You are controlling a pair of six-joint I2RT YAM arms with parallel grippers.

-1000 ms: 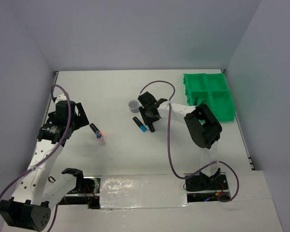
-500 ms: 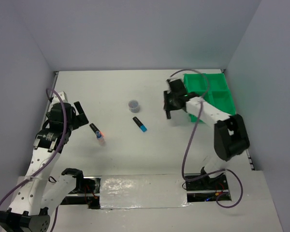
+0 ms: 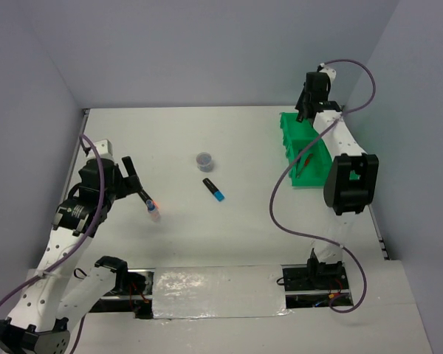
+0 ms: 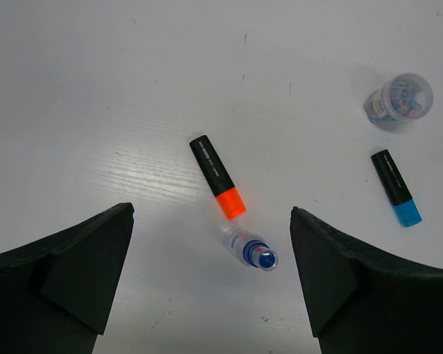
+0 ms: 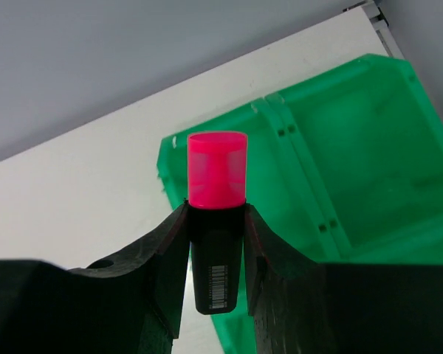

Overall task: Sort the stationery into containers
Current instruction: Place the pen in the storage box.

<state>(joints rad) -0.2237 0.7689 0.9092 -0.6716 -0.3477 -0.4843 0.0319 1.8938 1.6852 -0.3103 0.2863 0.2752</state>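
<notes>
The right arm was in the middle of the table (image 3: 207, 133) a second ago, next to the little pot. Now it has swung up to the upper right of the top view. The right gripper (image 5: 216, 221) is high above the far end of the green tray (image 5: 354, 147). Its two fingers are pinching a pink-ended highlighter (image 5: 216, 177). So this one looks almost sorted. I think it only has to come down over a box in the tray and be let go.

The highlighter stands straight up in the fingers. Its body is black with a small white label, and its bright pink cap sticks out on top. In the top view, something thin and red, maybe a pen, already lies in the tray.

The left arm has hardly moved. The left gripper (image 4: 210, 221) hangs over the table with its fingers spread wide and nothing in them. Right under it are an orange-ended highlighter (image 4: 218, 177) and a small bottle (image 4: 251, 251) with a blue cap. The two are almost touching. A blue-ended highlighter (image 4: 396, 188) and the clear pot (image 4: 399, 101) of coloured clips sit at the right of the left wrist view. These four are not sorted yet.
</notes>
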